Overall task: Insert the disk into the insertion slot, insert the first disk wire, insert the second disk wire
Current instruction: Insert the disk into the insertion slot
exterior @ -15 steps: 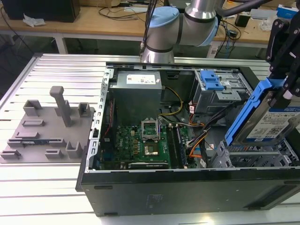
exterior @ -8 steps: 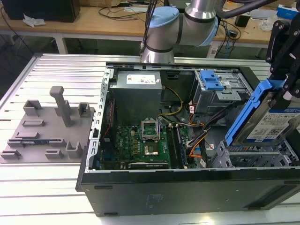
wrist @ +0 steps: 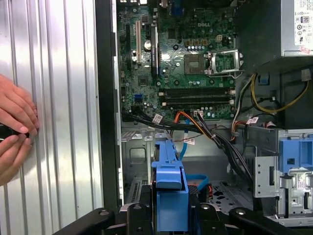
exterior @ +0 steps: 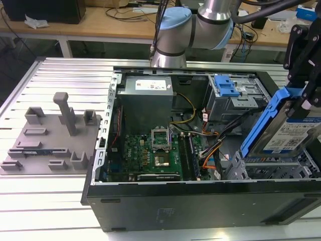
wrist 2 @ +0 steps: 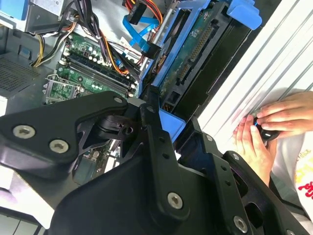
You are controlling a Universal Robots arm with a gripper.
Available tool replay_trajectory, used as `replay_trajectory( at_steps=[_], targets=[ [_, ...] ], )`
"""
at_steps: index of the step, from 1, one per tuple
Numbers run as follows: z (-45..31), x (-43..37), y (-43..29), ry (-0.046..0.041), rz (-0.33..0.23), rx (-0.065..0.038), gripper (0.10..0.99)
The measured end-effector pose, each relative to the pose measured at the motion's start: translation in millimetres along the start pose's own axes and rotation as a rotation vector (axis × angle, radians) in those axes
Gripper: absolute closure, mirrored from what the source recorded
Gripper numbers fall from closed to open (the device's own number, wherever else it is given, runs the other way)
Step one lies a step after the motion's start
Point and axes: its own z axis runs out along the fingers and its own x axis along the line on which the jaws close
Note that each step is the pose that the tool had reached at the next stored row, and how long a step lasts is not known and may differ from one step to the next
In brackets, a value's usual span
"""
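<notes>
Black linkage gripper (wrist: 168, 213), nearest the lens in both wrist views: fingers pressed onto the upper end of the disk's blue carrier, clamping it. Disk: silver rectangular hard drive, white barcode labels, bright blue plastic carrier. It is held over the insertion slot (exterior: 268, 168), a perforated grey sheet-metal cage at the open black computer case's (exterior: 200, 201) near corner on the exterior view's right. Long axis steeply tilted, lower end pointing down at the slot; contact there cannot be told. Labelled face turned toward the exterior camera. Green motherboard (exterior: 150, 155): case floor.
</notes>
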Motion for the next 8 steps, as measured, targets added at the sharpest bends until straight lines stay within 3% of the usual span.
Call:
replay_trajectory(
  at_steps=[8],
  targets=[
    [5.3, 0.0, 0.1, 0.0003, 0.000, 0.000, 0.722]
  ],
)
